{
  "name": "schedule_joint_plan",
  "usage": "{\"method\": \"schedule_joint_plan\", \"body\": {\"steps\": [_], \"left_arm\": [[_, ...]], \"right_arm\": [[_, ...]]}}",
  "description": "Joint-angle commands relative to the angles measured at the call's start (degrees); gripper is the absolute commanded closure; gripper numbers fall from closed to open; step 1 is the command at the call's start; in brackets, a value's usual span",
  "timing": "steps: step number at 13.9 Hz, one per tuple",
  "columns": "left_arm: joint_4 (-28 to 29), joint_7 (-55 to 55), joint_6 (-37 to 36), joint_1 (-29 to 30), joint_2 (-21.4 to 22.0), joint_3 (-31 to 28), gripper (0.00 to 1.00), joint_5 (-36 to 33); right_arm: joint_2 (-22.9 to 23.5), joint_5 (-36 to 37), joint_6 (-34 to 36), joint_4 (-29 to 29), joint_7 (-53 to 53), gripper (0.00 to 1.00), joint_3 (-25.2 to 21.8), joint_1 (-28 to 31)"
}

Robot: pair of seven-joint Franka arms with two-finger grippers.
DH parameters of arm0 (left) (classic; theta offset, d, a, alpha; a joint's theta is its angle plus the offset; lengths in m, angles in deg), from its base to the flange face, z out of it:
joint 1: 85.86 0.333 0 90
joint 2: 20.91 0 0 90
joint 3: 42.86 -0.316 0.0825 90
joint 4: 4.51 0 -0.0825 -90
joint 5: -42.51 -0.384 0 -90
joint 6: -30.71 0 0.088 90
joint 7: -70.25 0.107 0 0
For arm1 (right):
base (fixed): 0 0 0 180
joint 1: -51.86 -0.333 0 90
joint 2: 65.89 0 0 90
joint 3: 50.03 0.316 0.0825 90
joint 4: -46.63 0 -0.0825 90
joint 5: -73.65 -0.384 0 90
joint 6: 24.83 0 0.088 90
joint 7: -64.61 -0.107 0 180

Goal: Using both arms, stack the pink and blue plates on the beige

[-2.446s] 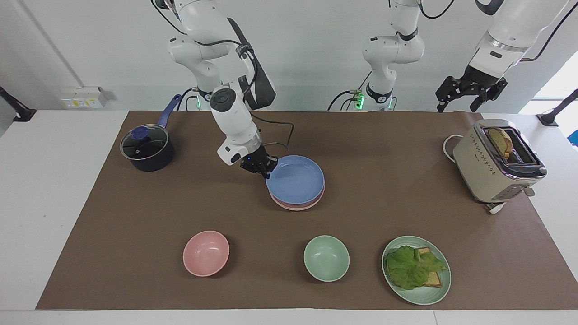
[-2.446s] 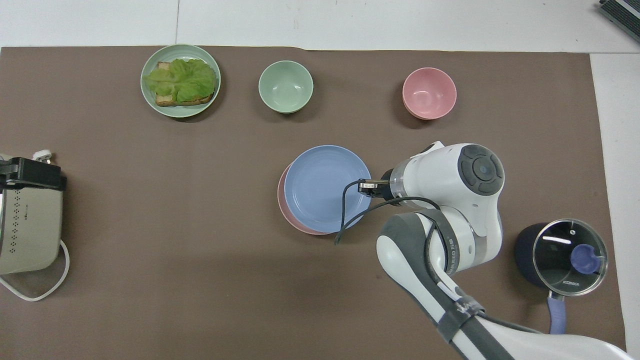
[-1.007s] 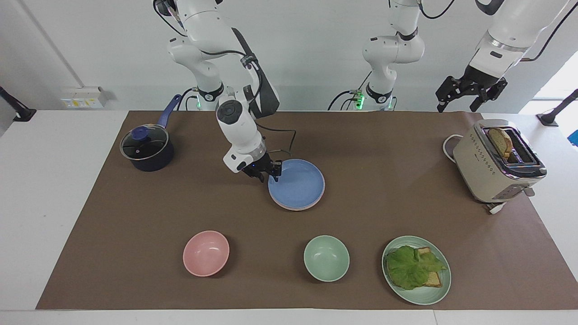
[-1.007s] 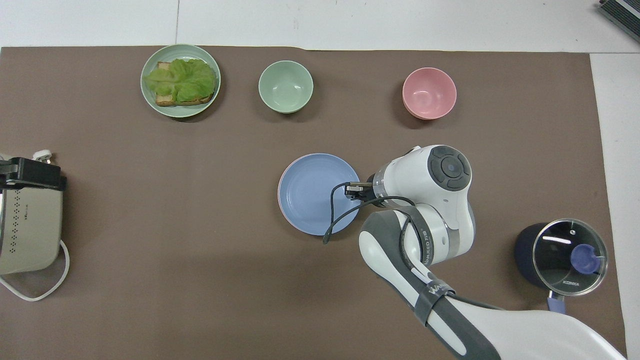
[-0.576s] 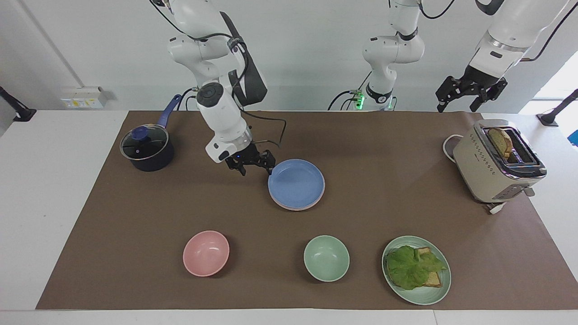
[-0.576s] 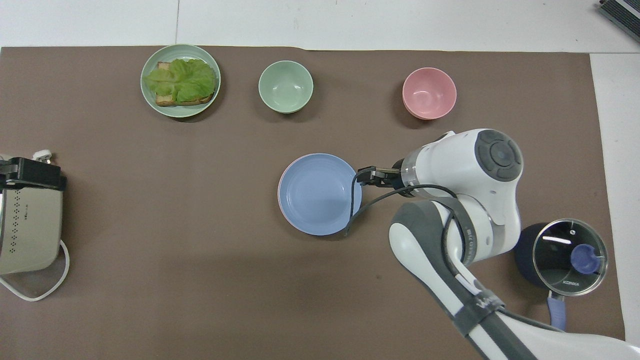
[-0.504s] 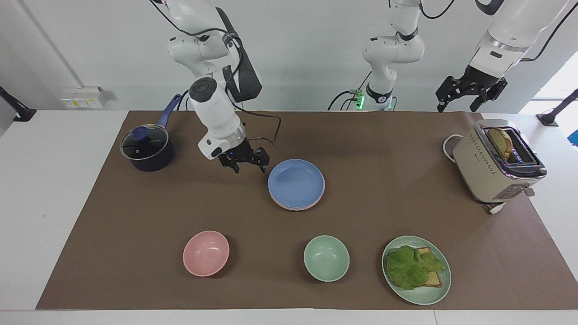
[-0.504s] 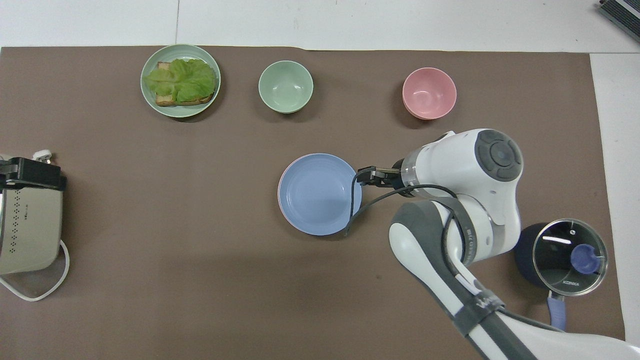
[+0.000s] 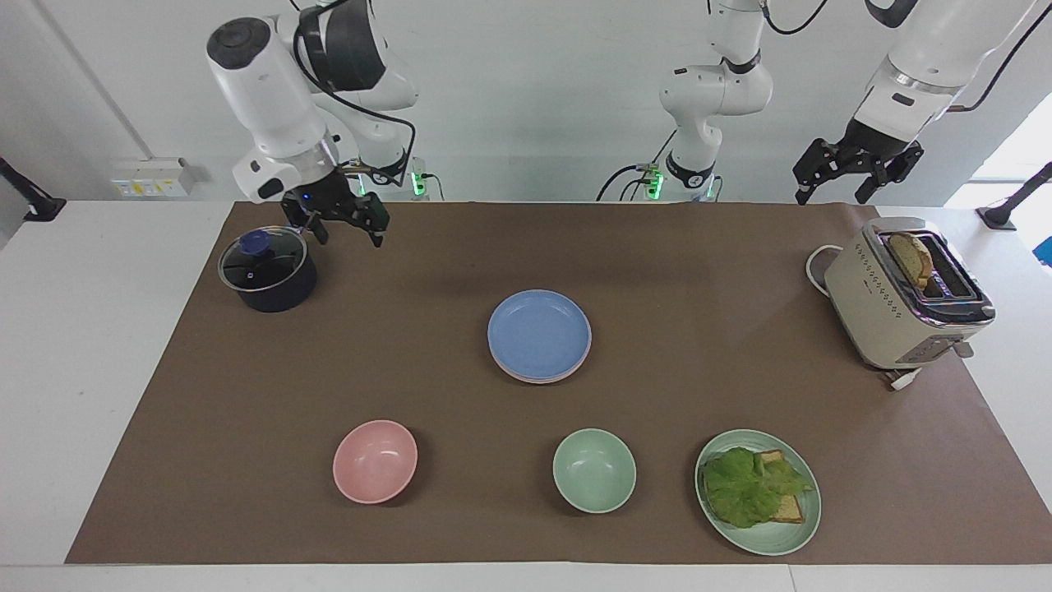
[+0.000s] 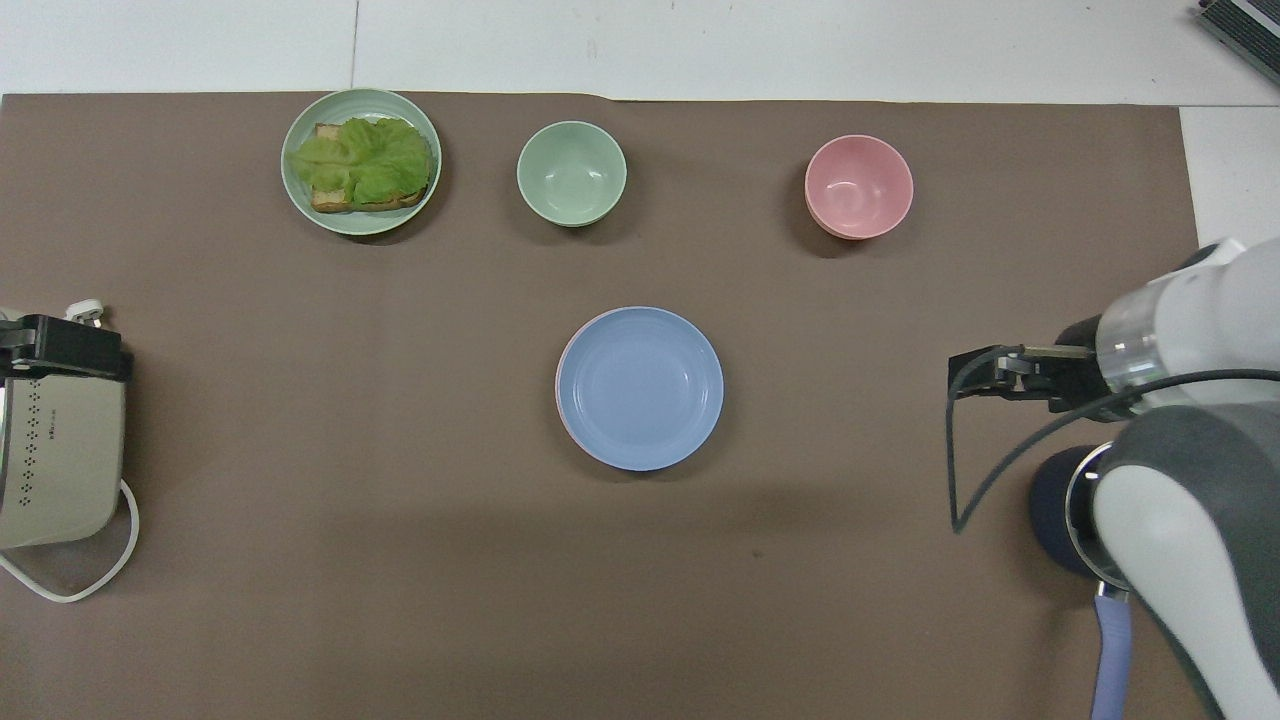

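Two plates mostly hidden under blue plate (image 9: 538,332), pink rim (image 9: 526,375) only

Robotics lab w/ mock kitchen setup: two white arms (image 9: 715,90), brown mat (image 9: 723,271), toaster (image 9: 904,300), pot (image 9: 267,271).

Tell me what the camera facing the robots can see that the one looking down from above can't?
Only the facing view shows the bread slice in the toaster's slot, and the pot's glass lid.

Only the overhead view shows the pot's handle end unhidden.

Both show the blue plate topping the stack, the pink plate's edge peeking out underneath, both bowls, the lettuce plate, the left gripper raised near the toaster, and the right gripper, open and empty, up by the pot.
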Motion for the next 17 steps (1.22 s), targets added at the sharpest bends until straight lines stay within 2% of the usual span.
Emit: {"method": "schedule_joint_plan", "body": {"steps": [1,4,6,7,17], "left_arm": [[-0.5,0.2,-1.3,0.6,0.4,0.3,0.0,-0.4],[-0.5,0.2,-1.3,0.6,0.4,0.3,0.0,-0.4],[-0.5,0.2,-1.3,0.6,0.4,0.3,0.0,-0.4],[-0.5,0.2,-1.3,0.6,0.4,0.3,0.0,-0.4],[-0.9,0.8,-2.4,0.6,0.2,0.2,0.0,-0.4]], "right_arm": [[1.7,4.8,6.7,7.5,0.8,0.0,0.9,0.8],[3.5,5.1,12.3,15.4,0.8,0.0,0.4,1.1],[7.2,4.6,15.4,21.5,0.8,0.0,0.4,2.1],[8.1,4.6,15.3,22.4,0.8,0.0,0.4,2.5],[7.4,4.6,14.1,21.4,0.7,0.0,0.3,2.5]]}}
